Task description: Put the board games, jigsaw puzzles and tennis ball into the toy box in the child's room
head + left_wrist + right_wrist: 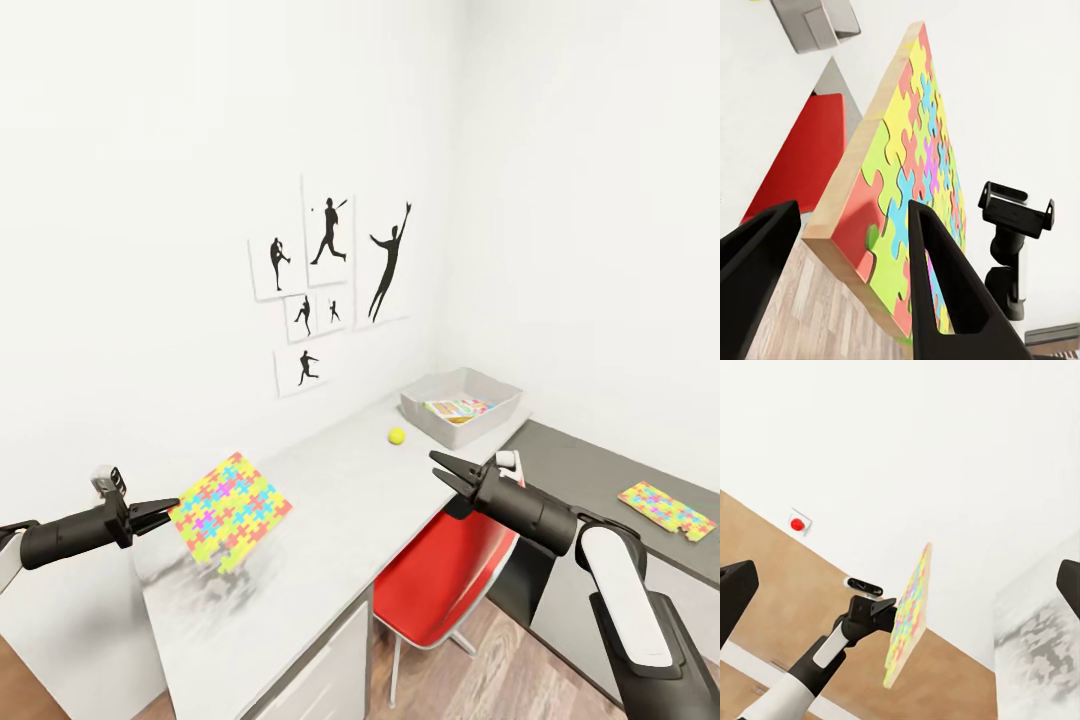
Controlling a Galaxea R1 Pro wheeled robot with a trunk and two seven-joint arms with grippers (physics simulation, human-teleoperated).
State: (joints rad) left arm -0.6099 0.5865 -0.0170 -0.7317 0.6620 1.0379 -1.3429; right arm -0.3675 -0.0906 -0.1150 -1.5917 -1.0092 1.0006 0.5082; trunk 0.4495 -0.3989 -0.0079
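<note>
Head view, left end effector (168, 513) clamping jigsaw puzzle (231, 509) (lifted, tilted)

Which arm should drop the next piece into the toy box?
Left: its pincer holds a jigsaw lifted off the table. The right pincer is open and empty.

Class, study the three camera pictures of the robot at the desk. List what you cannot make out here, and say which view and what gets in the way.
1. Contents of the toy box, head view: the near wall hides most of it; colourful printed items show, their print too small to read.
2. Second jigsaw puzzle, head view: cut near the right edge.
3. Left claw contact with the held jigsaw puzzle: left wrist view, one finger covers the pinch.
4. Red chair: the table covers part.
</note>
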